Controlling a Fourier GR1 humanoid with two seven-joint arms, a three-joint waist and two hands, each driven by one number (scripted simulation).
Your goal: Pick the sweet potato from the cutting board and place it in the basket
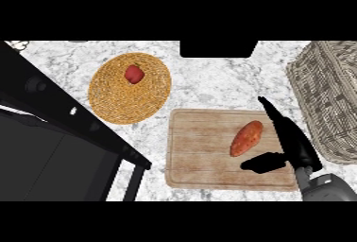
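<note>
An orange sweet potato lies tilted on the wooden cutting board, toward its right side. My right hand reaches in from the lower right, just right of the sweet potato; its fingers are straight and point up, and the thumb sticks out left below the potato without touching it. A round woven placemat sits at the upper left with a small red item on it. My left hand does not show.
A large grey wicker basket stands at the right edge. A black stove and counter edge fill the left side. A dark rectangular object sits at the top centre.
</note>
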